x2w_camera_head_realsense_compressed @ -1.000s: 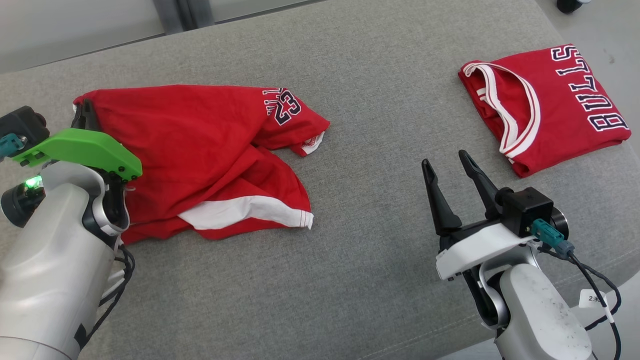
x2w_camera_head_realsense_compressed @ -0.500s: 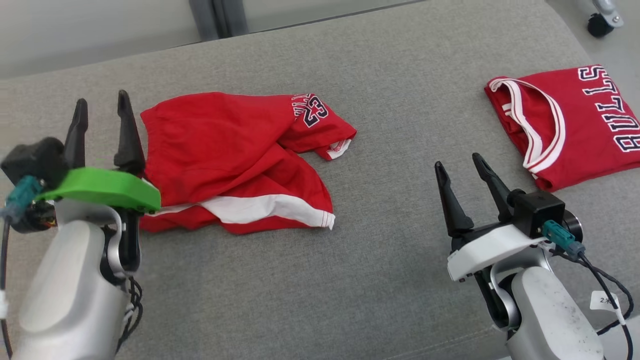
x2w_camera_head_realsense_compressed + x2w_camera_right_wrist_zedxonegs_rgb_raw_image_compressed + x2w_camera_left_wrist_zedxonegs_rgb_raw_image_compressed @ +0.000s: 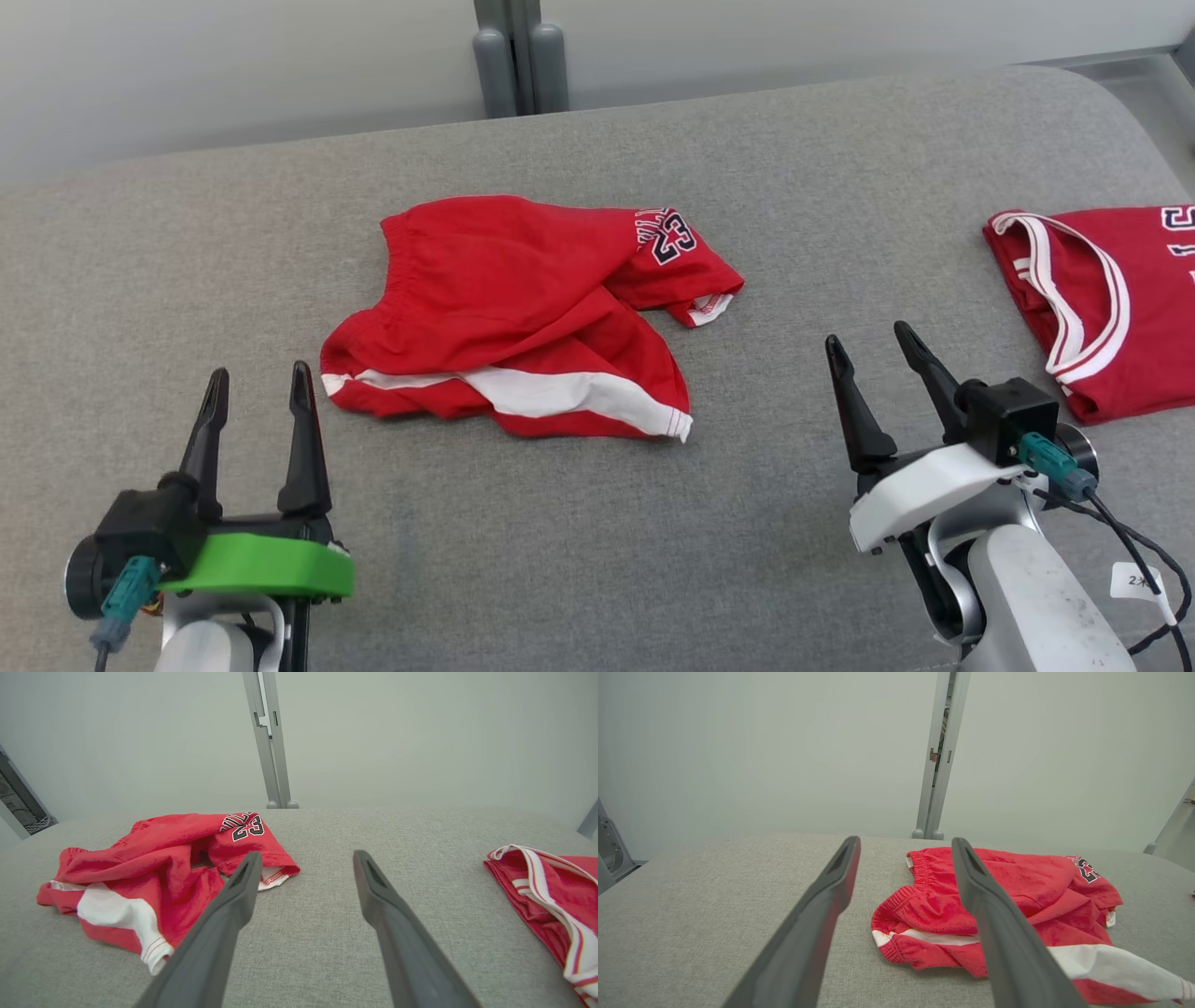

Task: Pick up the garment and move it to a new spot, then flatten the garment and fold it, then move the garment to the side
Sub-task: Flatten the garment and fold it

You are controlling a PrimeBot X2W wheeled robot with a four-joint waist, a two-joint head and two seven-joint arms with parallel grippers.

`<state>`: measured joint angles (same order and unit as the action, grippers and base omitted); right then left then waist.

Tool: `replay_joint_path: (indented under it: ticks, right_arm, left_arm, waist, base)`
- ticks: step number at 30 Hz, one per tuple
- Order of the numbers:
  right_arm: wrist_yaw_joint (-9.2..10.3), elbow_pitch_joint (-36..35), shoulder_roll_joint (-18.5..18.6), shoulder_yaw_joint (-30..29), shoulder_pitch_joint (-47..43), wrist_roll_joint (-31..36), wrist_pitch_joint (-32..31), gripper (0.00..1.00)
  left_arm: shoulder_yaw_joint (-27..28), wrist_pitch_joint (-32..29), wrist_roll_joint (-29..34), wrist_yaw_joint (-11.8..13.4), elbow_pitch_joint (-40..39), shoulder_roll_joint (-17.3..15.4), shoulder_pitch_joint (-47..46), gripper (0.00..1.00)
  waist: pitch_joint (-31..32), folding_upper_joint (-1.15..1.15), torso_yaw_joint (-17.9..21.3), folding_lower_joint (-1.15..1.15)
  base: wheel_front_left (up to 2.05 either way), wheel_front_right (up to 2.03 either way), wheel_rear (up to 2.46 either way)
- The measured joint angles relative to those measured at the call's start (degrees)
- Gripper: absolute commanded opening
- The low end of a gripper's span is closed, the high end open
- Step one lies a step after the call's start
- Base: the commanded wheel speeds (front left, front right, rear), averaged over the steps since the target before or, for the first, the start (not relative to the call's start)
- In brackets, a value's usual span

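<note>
Red shorts (image 3: pixel 523 317) lie crumpled near the middle of the grey cloth-covered desk (image 3: pixel 560 541), one leg twisted over the other, a white stripe facing up, and nothing holds them. Just beside their near-left corner sits the left end effector (image 3: pixel 260 371), fingers spread wide and empty. The right end effector (image 3: pixel 867 336) waits well apart on the other side, equally wide and empty.

The likely trouble is the overlap: a pinch there would probably catch several layers at once, so the shorts would lift as a bunch and resist flattening. A low approach could also snag the desk's covering, and a careless sideways move might disturb the folded jersey (image 3: pixel 1102 299) at the far right.

Count — one pair of shorts, one jersey, two end effectors.
</note>
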<state>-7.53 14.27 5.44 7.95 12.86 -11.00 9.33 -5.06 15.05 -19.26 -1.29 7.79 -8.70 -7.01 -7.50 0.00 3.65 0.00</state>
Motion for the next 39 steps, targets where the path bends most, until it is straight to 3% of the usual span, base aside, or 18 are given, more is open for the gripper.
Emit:
replay_joint_path:
  ticks: [8,15,20,24,29,37,38,39]
  right_arm:
    - [0.00,0.5,-0.1,-0.5,-1.2,-0.4,-1.4,1.00]
    - [0.00,3.9,-1.4,2.5,2.4,-2.9,-9.9,1.00]
    - [0.00,11.1,-2.4,3.0,8.7,-4.0,-17.5,1.00]
    - [0.00,17.0,-2.5,4.4,13.5,-6.1,-20.1,1.00]
    - [0.00,23.3,-2.7,7.4,17.3,-8.5,-20.0,1.00]
    - [0.05,32.6,-2.5,9.9,20.6,-6.4,-18.8,1.00]
    - [0.07,33.1,-2.5,10.3,20.7,-6.3,-18.5,0.38]
    - [0.07,33.5,-2.5,10.5,20.8,-5.9,-18.0,0.00]
  left_arm:
    - [3.9,0.0,3.1,-2.4,-1.5,3.6,4.3,1.00]
    - [5.3,0.0,4.5,-4.0,-2.1,5.0,4.3,1.00]
    - [5.6,0.0,5.0,-4.8,-2.0,5.5,4.1,1.00]
    - [5.3,0.0,5.1,-5.2,-1.7,5.7,3.1,1.00]
    - [4.9,0.0,5.1,-5.4,-1.2,5.7,2.1,1.00]
    - [3.6,0.0,3.7,-5.5,-0.8,5.8,0.8,1.00]
    - [3.7,0.0,3.7,-5.5,-0.8,5.8,0.8,1.00]
    - [3.8,0.0,3.7,-5.5,-0.8,5.8,0.8,1.00]
  waist:
    - [1.5,0.00,-3.0,0.00]
    - [1.2,0.00,-4.2,0.00]
    - [0.1,0.00,-4.8,0.00]
    - [-0.8,0.00,-6.0,0.00]
    - [-2.0,0.00,-8.0,0.00]
    - [-3.5,0.00,-11.0,0.00]
    - [-3.7,0.00,-11.2,0.00]
    - [-3.8,0.00,-11.3,0.00]
  base:
    - [0.00,0.00,0.00]
    - [0.00,0.00,0.00]
    - [0.00,0.00,0.00]
    - [0.00,0.00,0.00]
    - [0.00,0.00,0.00]
    - [0.00,0.00,0.00]
    - [0.00,0.00,0.00]
    - [0.00,0.00,0.00]
